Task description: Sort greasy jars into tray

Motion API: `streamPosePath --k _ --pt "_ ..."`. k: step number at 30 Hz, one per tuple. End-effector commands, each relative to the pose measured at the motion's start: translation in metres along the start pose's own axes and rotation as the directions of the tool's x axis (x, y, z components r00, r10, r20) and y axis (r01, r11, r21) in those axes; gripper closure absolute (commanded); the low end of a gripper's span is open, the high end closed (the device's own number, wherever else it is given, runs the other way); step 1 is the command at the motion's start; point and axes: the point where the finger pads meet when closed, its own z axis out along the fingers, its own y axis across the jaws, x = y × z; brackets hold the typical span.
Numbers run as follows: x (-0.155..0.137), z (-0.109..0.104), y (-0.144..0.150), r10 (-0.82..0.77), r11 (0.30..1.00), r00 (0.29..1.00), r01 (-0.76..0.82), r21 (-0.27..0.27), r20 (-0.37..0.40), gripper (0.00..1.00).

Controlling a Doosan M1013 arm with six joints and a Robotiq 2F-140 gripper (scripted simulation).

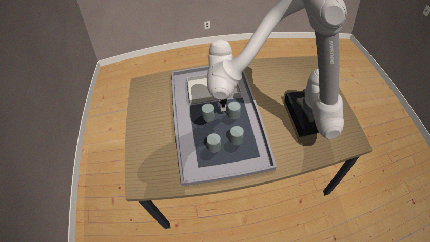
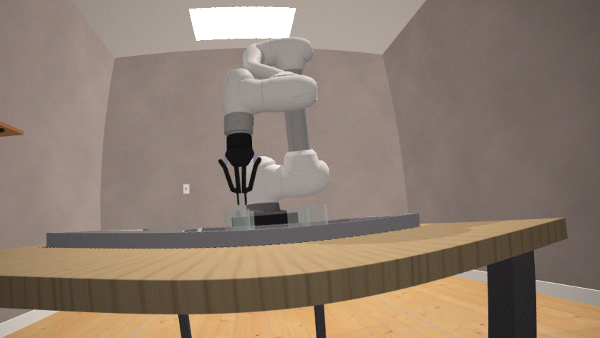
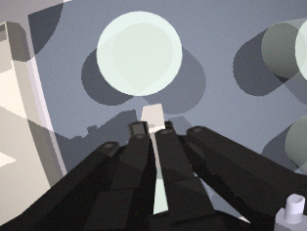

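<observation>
Four pale green glass jars stand mouth down on the dark mat [image 1: 228, 157] [image 3: 220, 29]: back left jar [image 1: 208, 112], back right jar [image 1: 234, 110] [image 3: 139, 54], front left jar [image 1: 213, 143] [image 3: 299, 144] and front right jar [image 1: 236, 135] [image 3: 301, 46]. The cream tray [image 1: 189, 91] [image 3: 30, 113] lies beyond the mat's back edge; the arm hides part of it. My gripper [image 1: 223, 108] [image 2: 242, 203] [image 3: 154, 119] is shut and empty, with its tips between the two back jars. A small gap shows between the tips and the back right jar.
A raised grey rim [image 1: 227, 177] [image 2: 235, 238] runs around the steel top [image 1: 188, 172], which carries the mat and tray on a wooden table [image 1: 150, 120] [image 2: 251, 266]. The arm's base [image 1: 296, 115] stands to the right. The back left jar is close to the fingers' other side.
</observation>
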Motion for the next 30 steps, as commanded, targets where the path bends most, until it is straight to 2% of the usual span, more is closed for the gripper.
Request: streamPosePath --k 1,30 --pt "0.0017 0.0000 -0.0028 -0.013 1.000 1.000 0.013 0.006 0.002 1.00" --pt "0.0050 0.0000 -0.0028 -0.013 1.000 1.000 0.013 0.006 0.002 1.00"
